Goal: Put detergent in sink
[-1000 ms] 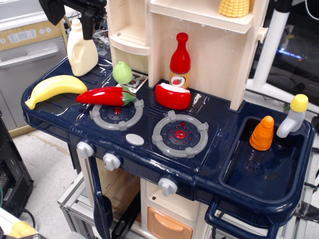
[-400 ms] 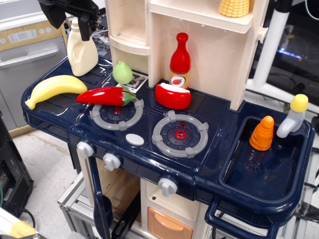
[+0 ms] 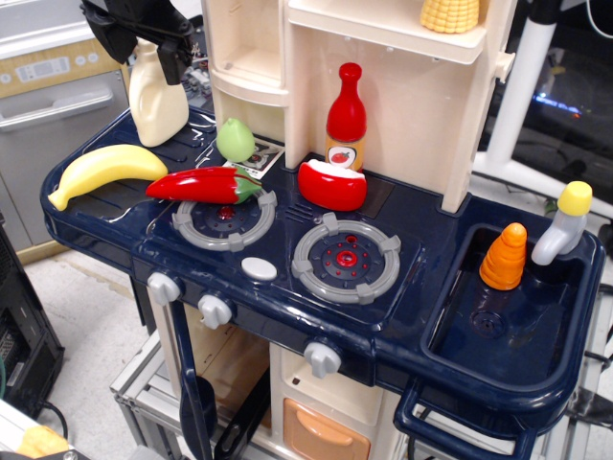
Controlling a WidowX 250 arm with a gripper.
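My claw (image 3: pixel 142 43), fingers spread, straddles the upright jug's (image 3: pixel 159 100) cap at the far-left corner; sink (image 3: pixel 575 316) lies well right.

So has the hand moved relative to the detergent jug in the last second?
Yes. The hand has come down, and now straddles the cap of the detergent jug, which stayed put by the banana.
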